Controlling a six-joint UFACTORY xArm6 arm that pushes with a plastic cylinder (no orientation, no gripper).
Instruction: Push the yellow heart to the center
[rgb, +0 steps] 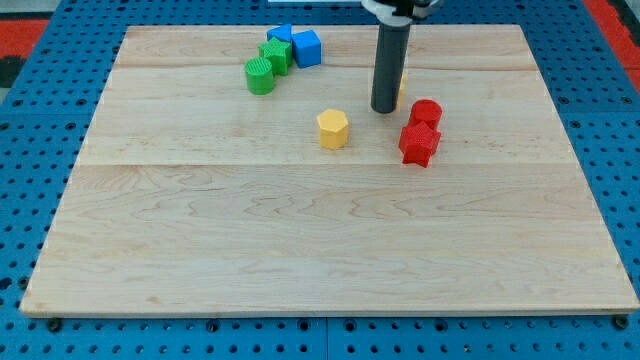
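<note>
The yellow heart (402, 86) is almost wholly hidden behind my dark rod; only a thin yellow sliver shows at the rod's right edge, in the upper middle of the board. My tip (385, 110) rests on the board just below and to the left of that sliver, touching or very near it. A yellow hexagon block (333, 129) lies left of and below the tip, apart from it.
A red round block (426, 113) and a red star-like block (419, 144) sit just right of the tip. At the top left are a green cylinder (260, 76), a second green block (276, 55) and two blue blocks (306, 48) (281, 35). The wooden board (300, 250) lies on a blue pegboard.
</note>
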